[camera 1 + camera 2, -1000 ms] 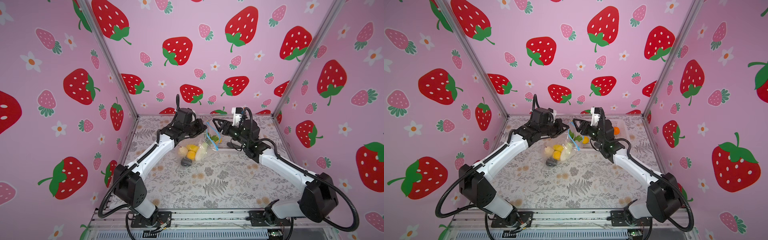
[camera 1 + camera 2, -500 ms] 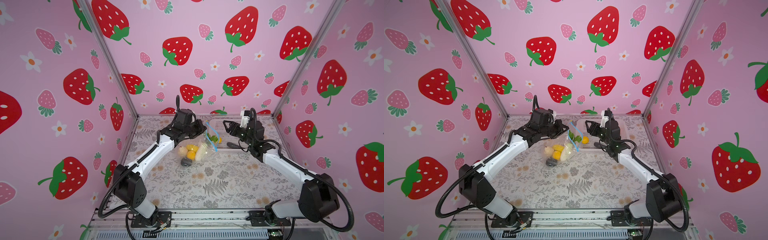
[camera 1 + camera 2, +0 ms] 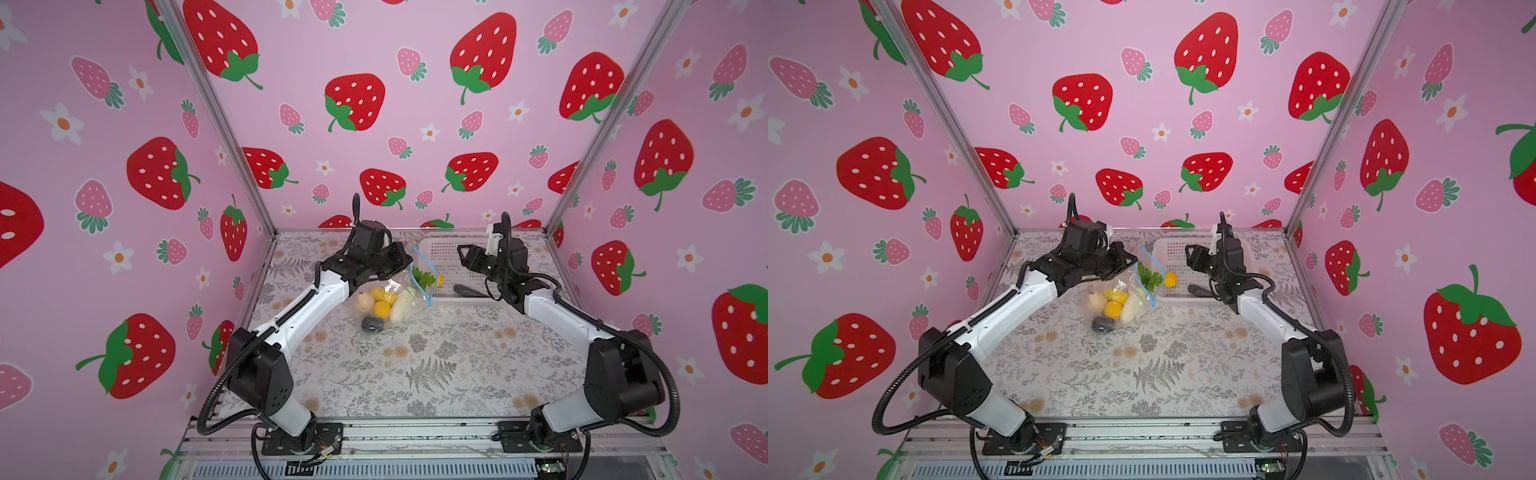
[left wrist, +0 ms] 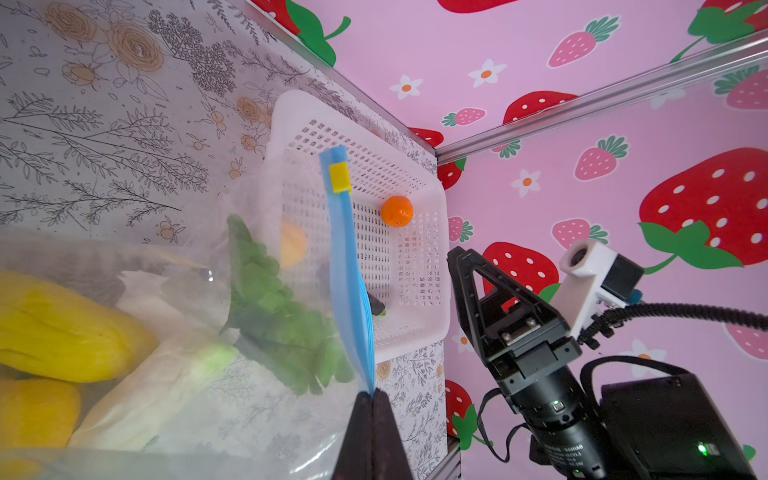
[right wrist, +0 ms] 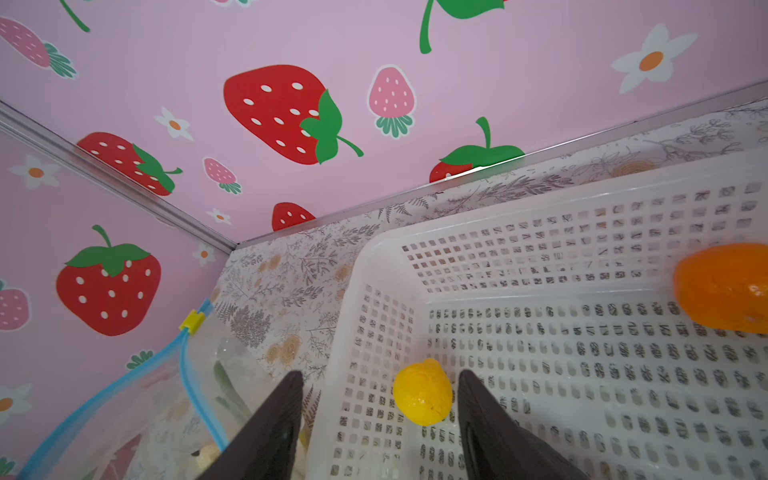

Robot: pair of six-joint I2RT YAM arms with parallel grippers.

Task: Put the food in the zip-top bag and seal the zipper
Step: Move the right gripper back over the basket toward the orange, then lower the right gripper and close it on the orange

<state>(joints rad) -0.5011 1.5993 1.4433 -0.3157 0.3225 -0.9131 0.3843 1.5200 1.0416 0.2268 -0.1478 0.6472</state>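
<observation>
Left jaws are clenched partway along one side of the light blue zipper (image 4: 347,266). The clear zip-top bag (image 3: 390,291) hangs below them onto the worktop (image 3: 415,365), holding yellow, cream and green food (image 3: 381,309). Right jaws are released, grasping nothing, above a white basket (image 5: 374,332). A yellow piece (image 5: 422,392) lies just ahead of their gap, and an orange one (image 5: 723,286) lies farther off.

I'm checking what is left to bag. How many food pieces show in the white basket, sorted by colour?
orange piece: 1
yellow piece: 1
dark piece: 1
Total in view in the white basket: 3
</observation>
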